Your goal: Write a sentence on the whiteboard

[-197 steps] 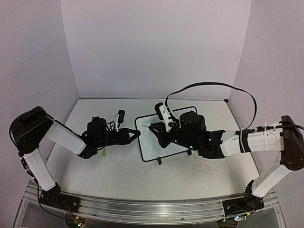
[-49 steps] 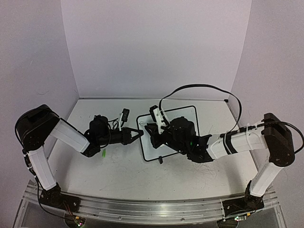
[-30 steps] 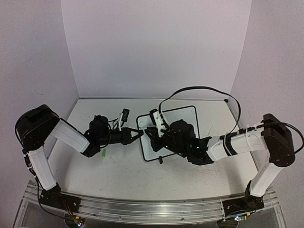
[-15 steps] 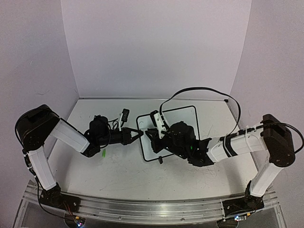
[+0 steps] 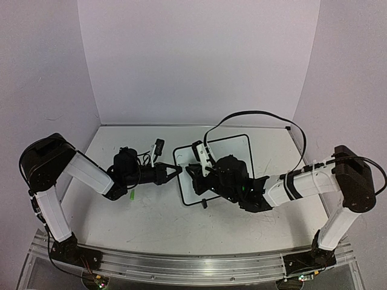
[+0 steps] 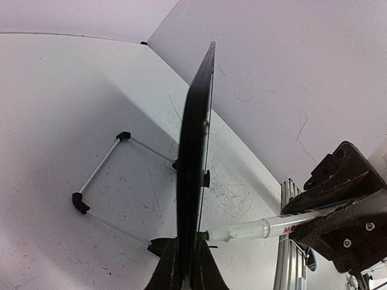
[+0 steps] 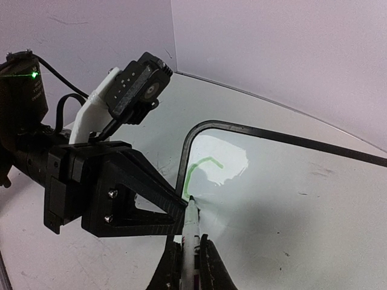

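Your left end effector (image 6: 186, 267) was clamped on the left edge of the small black-framed whiteboard (image 5: 234, 148), centre frame on the white worktop (image 5: 151, 223). Your right end effector (image 7: 190, 260) gripped a white marker (image 7: 191, 220), its tip at a curved green stroke (image 7: 202, 167).

A small green piece (image 5: 131, 194) lies on the scuffed white tabletop (image 5: 163, 226).

Overhead from behind, close wrist views, sharing whiteboard (image 5: 233, 147)
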`<control>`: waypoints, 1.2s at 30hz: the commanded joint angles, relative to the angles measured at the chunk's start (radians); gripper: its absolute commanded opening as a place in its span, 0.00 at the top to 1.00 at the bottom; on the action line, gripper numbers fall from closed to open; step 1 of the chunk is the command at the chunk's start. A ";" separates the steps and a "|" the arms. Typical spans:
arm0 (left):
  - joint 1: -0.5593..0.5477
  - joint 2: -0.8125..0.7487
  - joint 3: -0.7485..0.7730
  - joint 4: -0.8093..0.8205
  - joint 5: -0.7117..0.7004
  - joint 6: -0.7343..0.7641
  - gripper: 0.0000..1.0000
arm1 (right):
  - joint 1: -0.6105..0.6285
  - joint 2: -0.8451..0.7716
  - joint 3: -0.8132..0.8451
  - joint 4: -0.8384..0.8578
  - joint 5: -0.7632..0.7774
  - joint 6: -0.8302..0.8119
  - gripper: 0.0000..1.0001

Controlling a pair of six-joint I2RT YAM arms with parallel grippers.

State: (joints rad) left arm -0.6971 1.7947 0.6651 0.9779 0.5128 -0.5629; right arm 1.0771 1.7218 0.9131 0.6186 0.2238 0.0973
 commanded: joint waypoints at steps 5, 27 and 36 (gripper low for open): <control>0.009 -0.031 -0.021 -0.001 -0.024 0.008 1.00 | -0.013 -0.004 -0.015 -0.052 0.088 0.018 1.00; 0.010 -0.025 -0.016 0.000 -0.017 0.008 1.00 | -0.028 -0.013 0.004 -0.032 0.137 0.014 1.00; 0.010 -0.020 -0.011 -0.001 -0.015 0.006 1.00 | -0.029 -0.144 -0.104 0.091 0.052 -0.030 1.00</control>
State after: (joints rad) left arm -0.6971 1.7947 0.6651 0.9825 0.5144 -0.5554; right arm 1.0665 1.6774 0.8774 0.6327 0.2836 0.0935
